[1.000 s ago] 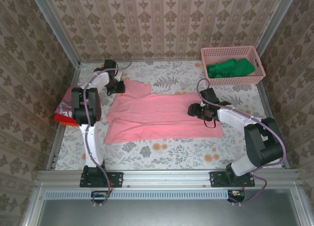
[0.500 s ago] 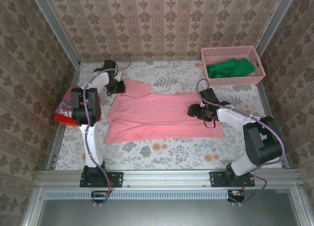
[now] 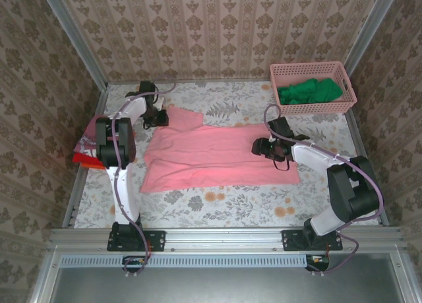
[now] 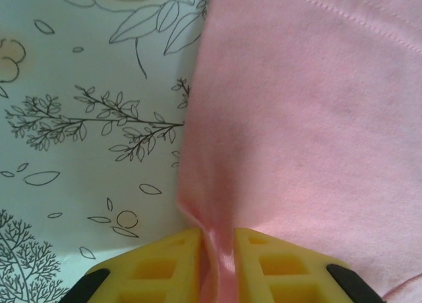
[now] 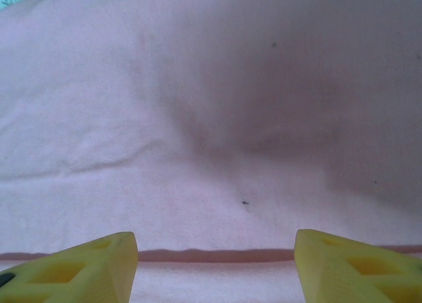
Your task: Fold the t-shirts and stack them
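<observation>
A salmon-pink t-shirt lies spread flat across the middle of the floral table. At the shirt's far-left sleeve, my left gripper is part open around a ridge of the pink cloth, which stands between its yellow fingers. My right gripper hangs low over the shirt's right part with its jaws open, and a fabric edge runs across between its fingertips. More t-shirts lie in a small pile at the table's left edge: a dusty-red one over an orange-red one.
A pink lattice basket at the back right holds a green garment. Metal frame rails border the table on the left, right and near sides. Bare floral tabletop shows in front of the shirt.
</observation>
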